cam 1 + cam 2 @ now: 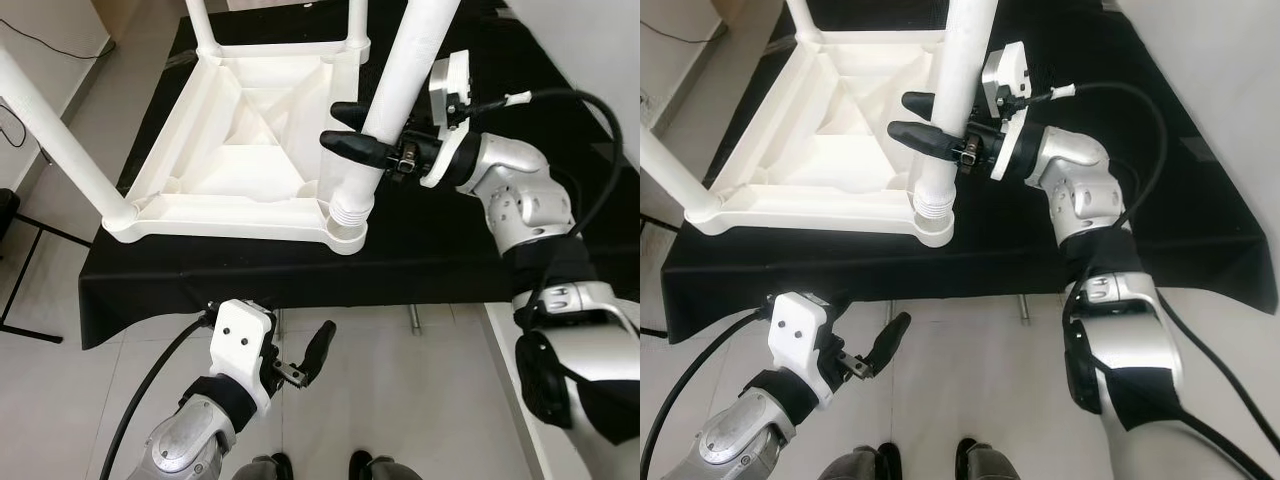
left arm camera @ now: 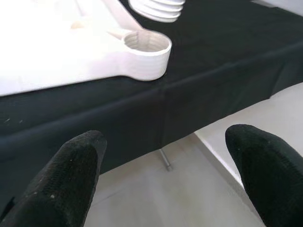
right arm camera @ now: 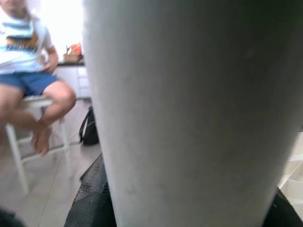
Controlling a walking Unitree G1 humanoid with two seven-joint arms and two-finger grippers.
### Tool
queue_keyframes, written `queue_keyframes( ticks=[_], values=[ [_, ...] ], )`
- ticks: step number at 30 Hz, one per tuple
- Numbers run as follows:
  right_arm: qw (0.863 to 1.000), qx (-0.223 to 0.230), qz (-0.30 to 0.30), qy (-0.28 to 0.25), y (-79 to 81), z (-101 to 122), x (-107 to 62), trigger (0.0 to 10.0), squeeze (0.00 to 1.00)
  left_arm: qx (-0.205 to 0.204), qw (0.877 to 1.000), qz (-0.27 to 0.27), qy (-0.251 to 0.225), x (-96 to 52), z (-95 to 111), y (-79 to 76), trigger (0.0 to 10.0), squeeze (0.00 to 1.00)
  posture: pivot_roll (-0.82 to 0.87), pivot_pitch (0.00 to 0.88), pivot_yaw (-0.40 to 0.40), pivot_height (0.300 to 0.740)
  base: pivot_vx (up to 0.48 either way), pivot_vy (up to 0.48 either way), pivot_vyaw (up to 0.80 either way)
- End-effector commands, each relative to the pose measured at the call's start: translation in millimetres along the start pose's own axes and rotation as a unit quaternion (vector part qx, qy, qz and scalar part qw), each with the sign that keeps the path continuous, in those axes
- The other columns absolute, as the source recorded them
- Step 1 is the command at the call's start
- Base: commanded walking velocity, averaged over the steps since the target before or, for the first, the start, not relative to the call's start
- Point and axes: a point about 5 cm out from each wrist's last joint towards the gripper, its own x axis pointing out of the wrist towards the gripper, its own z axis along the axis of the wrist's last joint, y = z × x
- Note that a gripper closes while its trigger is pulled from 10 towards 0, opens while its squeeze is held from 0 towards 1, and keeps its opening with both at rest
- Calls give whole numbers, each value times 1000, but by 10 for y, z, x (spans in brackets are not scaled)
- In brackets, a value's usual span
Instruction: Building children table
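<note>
A white plastic tabletop (image 1: 200, 205) lies upside down on a black-covered table (image 1: 200, 285). One leg (image 1: 55, 135) stands in its near left corner, and others rise at the far corners. My right gripper (image 1: 345, 128) is shut on a loose white leg (image 1: 405, 70), which it holds nearly upright. The leg's threaded end (image 1: 350, 208) sits just above the near right corner socket (image 1: 350, 240); in the left wrist view a small gap shows between threaded end (image 2: 158, 8) and socket (image 2: 147, 45). My left gripper (image 1: 300, 365) is open just in front of the table's front edge, holding nothing.
The black cloth's front edge (image 1: 890, 290) runs just ahead of me, over pale tiled floor (image 1: 400, 400). A black stand (image 1: 20, 250) and a cable are at the left. In the right wrist view a person (image 3: 28, 61) sits on a white stool across the room.
</note>
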Motion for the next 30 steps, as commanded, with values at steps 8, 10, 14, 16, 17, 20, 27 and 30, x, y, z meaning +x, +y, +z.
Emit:
queue_keyframes(
  ticks=[8,10,14,16,17,20,27,30],
  values=[
    [1000,5,8,27,99,-149,325,10000,0,23,999,-19,22,-74,-37,-73,10000,0,-5,257,16,740,0,0,0],
    [1000,12,4,26,104,-163,375,10000,0,26,999,-17,22,-77,-33,-77,10000,0,-2,261,16,740,0,0,0],
    [999,24,18,29,120,-185,436,10000,0,30,999,-12,19,-93,-16,-84,10000,0,4,277,9,740,0,0,0],
    [999,25,25,29,124,-186,439,10000,0,31,999,-11,18,-97,-15,-82,10000,0,4,277,9,740,0,0,0],
    [999,25,33,32,132,-190,441,10000,0,28,999,-8,17,-100,-13,-79,10000,0,4,284,7,740,0,0,0],
    [998,24,39,34,137,-192,443,10000,0,27,999,-7,16,-102,-10,-77,10000,0,2,288,5,740,0,0,0],
    [997,30,36,64,102,-288,469,10000,0,24,1000,-8,12,-113,11,-101,10000,0,8,309,3,740,0,0,0],
    [997,31,24,63,54,-254,466,10000,0,24,1000,-8,12,-123,14,-114,10000,0,13,320,1,740,0,0,0]
  ],
)
